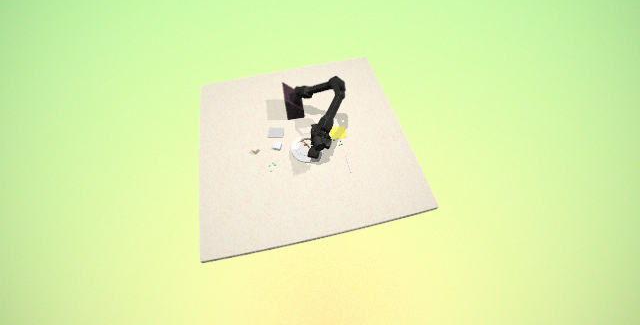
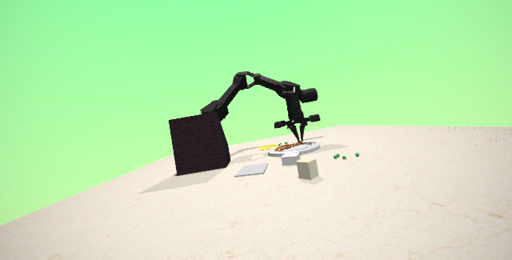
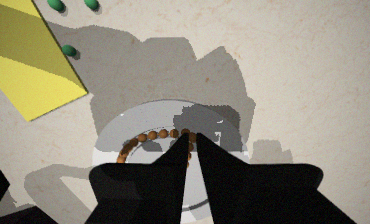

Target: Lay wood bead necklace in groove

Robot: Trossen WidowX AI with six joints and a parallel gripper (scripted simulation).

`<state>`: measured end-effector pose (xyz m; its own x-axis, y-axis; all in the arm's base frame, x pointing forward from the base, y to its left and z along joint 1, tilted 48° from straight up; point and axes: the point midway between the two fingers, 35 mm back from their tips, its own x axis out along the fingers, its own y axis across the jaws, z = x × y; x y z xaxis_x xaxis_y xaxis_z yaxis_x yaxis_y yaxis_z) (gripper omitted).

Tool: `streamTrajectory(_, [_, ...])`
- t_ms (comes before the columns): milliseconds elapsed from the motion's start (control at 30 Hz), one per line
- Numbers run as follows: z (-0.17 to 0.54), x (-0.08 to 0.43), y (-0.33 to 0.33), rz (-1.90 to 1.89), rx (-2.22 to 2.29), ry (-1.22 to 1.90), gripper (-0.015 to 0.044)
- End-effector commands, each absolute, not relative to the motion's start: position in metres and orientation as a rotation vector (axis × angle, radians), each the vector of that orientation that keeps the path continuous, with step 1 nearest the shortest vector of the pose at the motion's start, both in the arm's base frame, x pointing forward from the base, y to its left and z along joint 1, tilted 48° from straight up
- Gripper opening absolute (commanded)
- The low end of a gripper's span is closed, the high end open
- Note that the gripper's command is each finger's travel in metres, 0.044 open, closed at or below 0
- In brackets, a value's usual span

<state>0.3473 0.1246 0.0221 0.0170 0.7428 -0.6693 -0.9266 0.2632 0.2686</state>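
The round bead board (image 1: 295, 155) (image 2: 275, 154) (image 3: 136, 112) is a pale disc lying flat under the arm. The brown wood bead necklace (image 1: 304, 141) (image 2: 282, 148) (image 3: 152, 135) lies on it. In the wrist view its beads curve along the board's left and upper side, and a strand runs down from the fingertips; the fingers hide the rest. My gripper (image 2: 301, 142) (image 3: 192, 136) points down just over the board, its tips nearly together and shut on a beaded part of the necklace. In the top view the arm hides the fingertips.
A yellow sheet (image 1: 338, 132) (image 2: 266, 147) (image 3: 51, 100) lies beside the board, with small green balls (image 3: 69, 50) near it. Also around are a white block (image 1: 277, 146) (image 2: 290, 158), a beige block (image 1: 255, 151) (image 2: 307, 169), a grey tile (image 1: 276, 132) (image 2: 252, 170) and a thin white rod (image 1: 348, 164).
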Motion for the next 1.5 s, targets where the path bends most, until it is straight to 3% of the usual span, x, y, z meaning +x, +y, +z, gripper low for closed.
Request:
streamTrajectory(0, [0.0190,0.3439,0.1295,1.334,-0.270,0.837,0.0000])
streamTrajectory(467, [0.0190,0.3439,0.1295,1.334,-0.270,0.837,0.0000])
streamTrajectory(1033, [0.0225,0.3453,0.1278,1.335,-0.269,0.829,0.0440])
streamTrajectory(1467, [0.0272,0.3453,0.1225,1.334,-0.270,0.838,0.0440])
